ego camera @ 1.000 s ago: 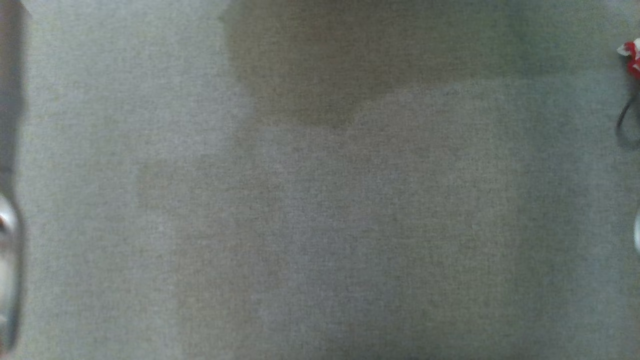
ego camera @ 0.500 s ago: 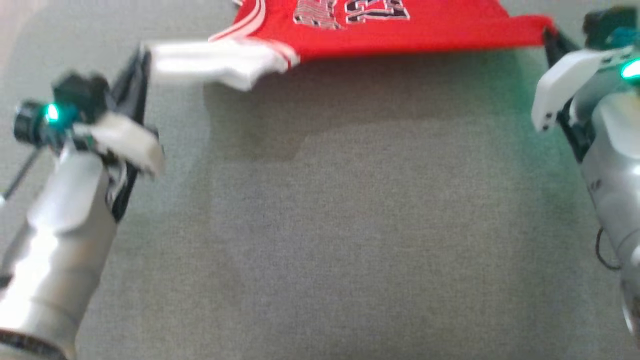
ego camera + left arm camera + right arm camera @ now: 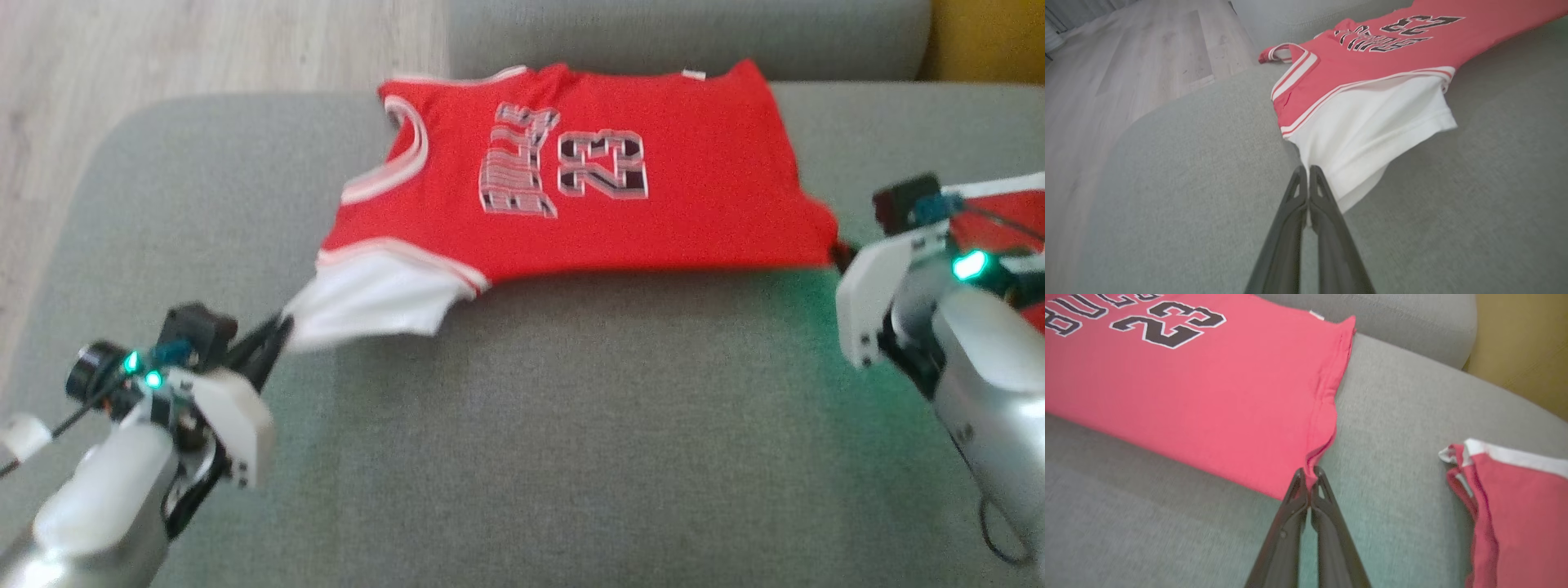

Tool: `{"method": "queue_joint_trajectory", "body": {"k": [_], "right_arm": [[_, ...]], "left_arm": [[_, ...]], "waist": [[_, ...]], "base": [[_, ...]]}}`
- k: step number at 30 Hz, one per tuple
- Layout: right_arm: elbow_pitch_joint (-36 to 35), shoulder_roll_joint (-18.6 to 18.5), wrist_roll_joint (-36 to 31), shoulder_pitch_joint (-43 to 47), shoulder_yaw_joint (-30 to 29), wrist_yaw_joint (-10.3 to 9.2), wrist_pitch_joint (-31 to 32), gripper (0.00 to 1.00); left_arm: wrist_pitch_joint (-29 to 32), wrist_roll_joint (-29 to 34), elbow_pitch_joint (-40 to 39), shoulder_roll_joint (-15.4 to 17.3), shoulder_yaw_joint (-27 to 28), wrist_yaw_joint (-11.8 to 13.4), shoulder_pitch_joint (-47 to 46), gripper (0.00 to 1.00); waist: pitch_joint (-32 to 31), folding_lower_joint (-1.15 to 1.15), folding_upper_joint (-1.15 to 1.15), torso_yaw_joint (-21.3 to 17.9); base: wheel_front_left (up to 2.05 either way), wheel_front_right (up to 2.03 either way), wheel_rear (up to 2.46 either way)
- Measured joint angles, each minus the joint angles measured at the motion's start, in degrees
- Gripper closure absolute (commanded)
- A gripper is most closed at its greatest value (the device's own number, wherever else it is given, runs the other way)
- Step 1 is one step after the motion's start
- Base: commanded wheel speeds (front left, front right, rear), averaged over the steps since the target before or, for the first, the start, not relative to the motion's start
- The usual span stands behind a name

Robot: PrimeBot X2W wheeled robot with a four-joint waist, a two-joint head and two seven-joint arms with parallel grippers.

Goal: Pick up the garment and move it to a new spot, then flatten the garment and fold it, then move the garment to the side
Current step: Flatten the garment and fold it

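1. Left gripper (image 3: 1307, 173): fingers pressed together, pinching the white sleeve (image 3: 1372, 130) of the garment (image 3: 571, 188).
2. Right gripper (image 3: 1309, 475): fingers pinching the garment's red hem corner.
3. The garment is spread across the head view's upper centre, on the grey sofa (image 3: 571, 457).
4. Second red cloth (image 3: 1515, 506): lower right of the right wrist view.

Found left arm (image 3: 106, 498) at lower left of head view, silver forearm angled up and inward, green lights lit at wrist. Checked left jaws in wrist view: shut tight, with tips of dark fingers (image 3: 1288, 228) pinching white sleeve edge of shirt (image 3: 694, 188). Found right arm (image 3: 980, 384) at right edge, forearm angled up and inward, one green light lit at wrist. Checked right jaws: shut tight, with finger tips clamped on a red corner of shirt. Recorded arms well apart.
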Motion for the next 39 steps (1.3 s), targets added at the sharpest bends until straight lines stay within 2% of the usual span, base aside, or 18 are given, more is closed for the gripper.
{"method": "queue_joint_trajectory", "body": {"k": [4,7,12,16,21,25,39], "right_arm": [[-7.9,-4.9,9.0,5.0,6.3,0.00,6.3,1.00],[-13.9,-8.9,15.4,8.1,9.7,0.00,10.2,1.00],[-22.6,-14.0,25.0,12.6,13.0,0.00,16.1,1.00],[-28.5,-17.2,29.9,14.7,13.5,0.00,18.0,1.00],[-29.5,-17.6,30.0,14.5,12.8,0.00,17.4,1.00],[-29.1,-17.5,29.9,12.7,12.1,0.00,16.4,1.00],[-22.3,-12.4,27.8,1.7,10.6,0.00,12.8,1.00]], "left_arm": [[5.2,-2.6,-8.4,3.8,-0.3,0.1,5.6,1.00],[9.8,-5.0,-15.3,6.6,-0.4,1.1,10.2,1.00],[16.7,-8.3,-27.5,12.2,-0.4,4.8,17.3,1.00],[18.5,-8.9,-35.5,15.0,0.3,8.5,19.5,1.00],[19.0,-8.3,-36.9,15.2,0.3,9.6,19.1,1.00],[19.4,-7.3,-35.8,14.8,0.3,9.5,15.8,1.00],[19.9,-3.5,-21.0,9.3,0.4,4.2,-2.3,1.00]], "waist": [[-2.8,0.00,0.00,-0.1],[-4.8,0.00,0.00,-0.2],[-7.4,-0.01,0.00,-0.7],[-7.3,0.01,0.00,-1.2],[-6.4,0.01,0.00,-1.3],[-4.6,0.01,0.00,-1.4],[2.7,0.02,0.00,-2.6]], "base": [[0.00,0.00,0.00],[0.00,0.00,0.00],[0.00,0.00,0.00],[0.00,0.00,0.00],[0.00,0.00,0.00],[0.00,0.00,0.00],[0.00,0.00,0.00]]}}
